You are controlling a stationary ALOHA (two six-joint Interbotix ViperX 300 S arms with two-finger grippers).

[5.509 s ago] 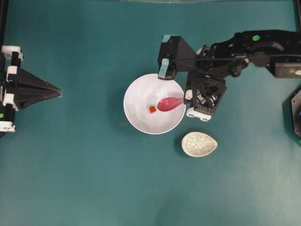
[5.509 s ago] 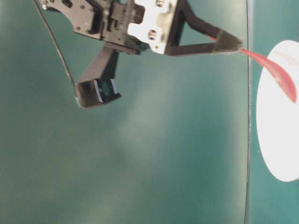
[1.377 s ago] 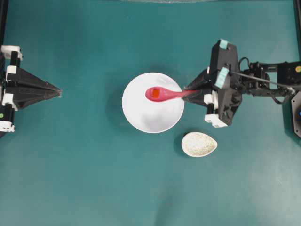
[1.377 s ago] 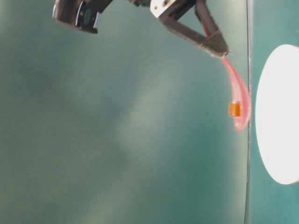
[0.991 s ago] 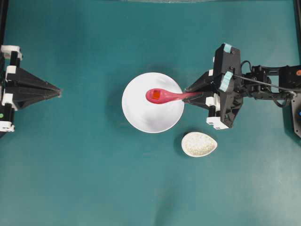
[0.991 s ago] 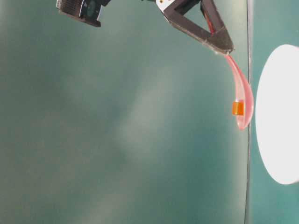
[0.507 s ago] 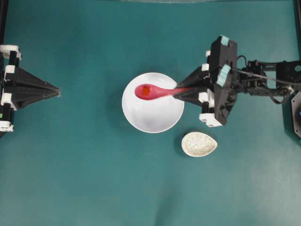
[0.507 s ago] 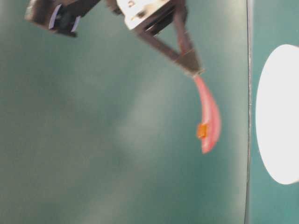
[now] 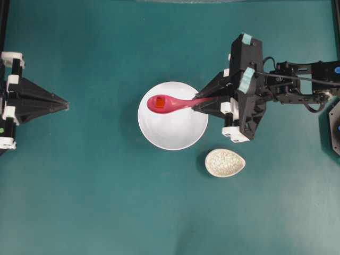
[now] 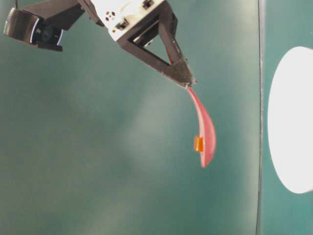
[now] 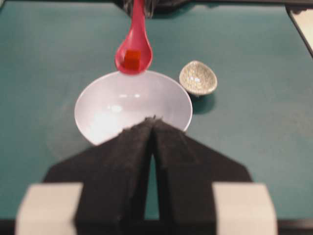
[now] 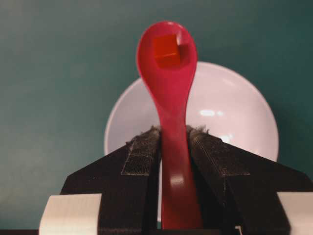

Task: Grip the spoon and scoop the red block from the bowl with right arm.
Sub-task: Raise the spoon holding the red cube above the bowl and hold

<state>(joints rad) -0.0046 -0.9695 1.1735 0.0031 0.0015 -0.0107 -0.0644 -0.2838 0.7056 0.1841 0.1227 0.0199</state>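
The pink spoon (image 9: 178, 102) hangs in the air over the white bowl (image 9: 175, 133), its handle clamped in my right gripper (image 9: 195, 104). The red block (image 9: 159, 102) rests in the spoon's scoop. In the right wrist view both fingers press the spoon (image 12: 168, 88) handle at my right gripper (image 12: 173, 131), with the red block (image 12: 166, 50) at the far end over the bowl (image 12: 234, 117). Side on, the spoon (image 10: 205, 129) and red block (image 10: 198, 143) are well apart from the bowl (image 10: 291, 122). My left gripper (image 9: 66, 102) sits shut at the far left, holding nothing.
A small speckled egg-shaped dish (image 9: 225, 162) lies on the teal table just below and right of the bowl. The right arm's body (image 9: 297, 90) stretches in from the right edge. A black fixture (image 9: 334, 125) stands at the right border.
My right gripper has carried the spoon, with the red block in it, leftward over the bowl and farther up from it. The left arm has stayed still.
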